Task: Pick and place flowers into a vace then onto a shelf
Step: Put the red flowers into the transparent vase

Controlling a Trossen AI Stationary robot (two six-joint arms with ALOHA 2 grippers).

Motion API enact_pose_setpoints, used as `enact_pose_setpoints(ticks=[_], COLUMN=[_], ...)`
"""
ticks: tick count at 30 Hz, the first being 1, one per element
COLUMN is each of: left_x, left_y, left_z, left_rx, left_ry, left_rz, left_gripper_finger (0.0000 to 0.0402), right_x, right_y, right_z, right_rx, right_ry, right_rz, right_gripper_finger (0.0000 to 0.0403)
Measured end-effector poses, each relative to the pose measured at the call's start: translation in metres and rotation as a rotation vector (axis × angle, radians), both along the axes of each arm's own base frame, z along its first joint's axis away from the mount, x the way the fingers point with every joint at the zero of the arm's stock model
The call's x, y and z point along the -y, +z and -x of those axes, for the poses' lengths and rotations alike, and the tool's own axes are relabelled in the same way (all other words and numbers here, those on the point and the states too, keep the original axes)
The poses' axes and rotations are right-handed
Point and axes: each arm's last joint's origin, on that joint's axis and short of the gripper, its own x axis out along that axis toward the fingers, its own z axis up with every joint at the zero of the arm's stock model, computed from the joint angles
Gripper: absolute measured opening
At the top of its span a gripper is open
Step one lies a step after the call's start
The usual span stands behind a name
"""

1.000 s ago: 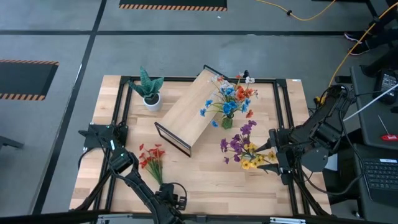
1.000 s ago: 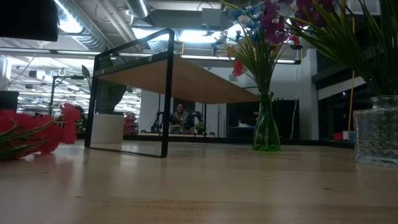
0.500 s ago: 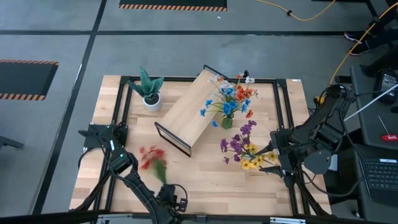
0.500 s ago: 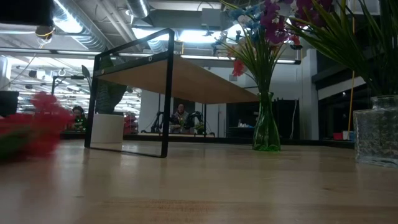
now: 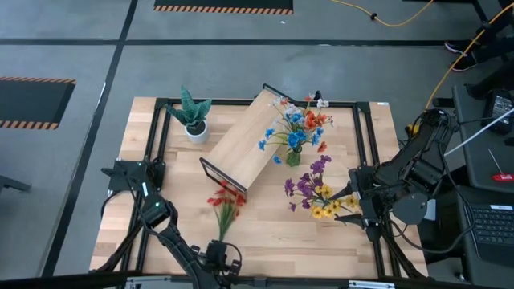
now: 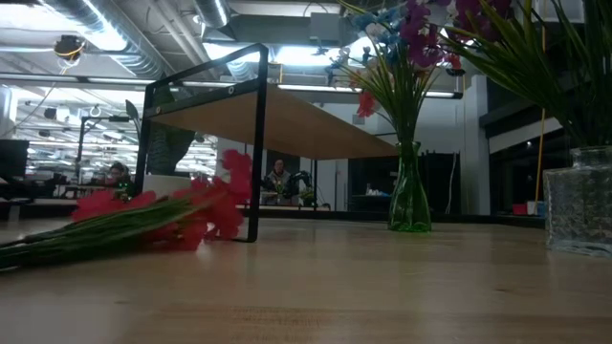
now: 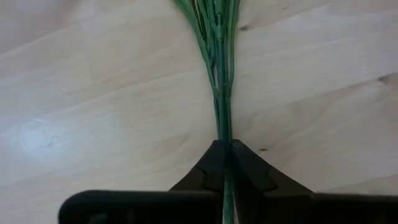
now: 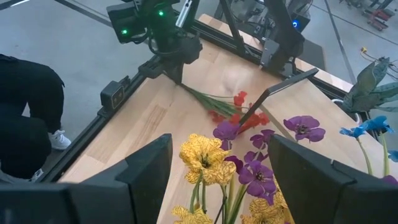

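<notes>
A: How far along is it?

B: Partway, I'd judge. The green glass vace [image 5: 293,157] already holds blue and orange sprigs [image 5: 297,124], but it stands on the bench [image 5: 273,229] at the shelf's three o'clock, not on the shelf [image 5: 243,143].

A: And the red flowers [image 5: 226,197]?

B: Lying on the bench near six o'clock of the shelf. The left end effector [image 7: 224,163] is pressed together on their thin green stems.

A: The right one?

B: The right end effector [image 8: 214,168] is spread, hovering around purple and yellow blossoms [image 8: 242,165] at the bench's four o'clock.

A: Materials?

B: Wiry stems, soft fabric-like petals, a smooth pale-wood board in a thin black frame.
</notes>
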Motion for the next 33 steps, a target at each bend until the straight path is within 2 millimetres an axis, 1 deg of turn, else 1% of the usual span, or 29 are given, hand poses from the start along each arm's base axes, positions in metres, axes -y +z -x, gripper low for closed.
enact_pose_setpoints(ticks=[4,6,8,10,17,23,28,33], left_x=[0.009,0.016,0.018,0.020,0.022,0.023,0.020,0.016], left_y=[0.013,0.022,0.033,0.039,0.044,0.044,0.045,0.045], left_z=[0.003,0.007,0.014,0.017,0.022,0.023,0.019,0.014], left_rx=[0.026,0.086,0.103,0.119,0.189,0.206,0.206,0.207], left_ry=[-0.036,-0.070,-0.082,-0.091,-0.158,-0.148,-0.150,-0.141], left_rz=[-0.008,0.008,0.002,0.003,-0.057,-0.063,-0.072,-0.078], left_gripper_finger=[0.0005,0.0003,0.0000,0.0001,0.0001,0.0007,0.0032,0.0077], right_x=[0.000,0.000,0.000,0.000,0.000,0.000,0.000,0.000], right_y=[0.000,0.000,0.000,0.000,0.000,0.000,0.000,0.000], right_z=[0.000,0.000,0.000,0.000,0.000,0.000,0.000,0.000], right_rx=[0.001,0.001,0.001,0.002,0.002,0.002,0.002,0.002], right_ry=[-0.001,-0.002,-0.002,-0.002,-0.002,-0.002,-0.002,-0.002], right_rz=[0.001,0.002,0.002,0.001,0.002,0.002,0.002,0.002], right_gripper_finger=[0.0266,0.0266,0.0266,0.0266,0.0266,0.0266,0.0266,0.0266])
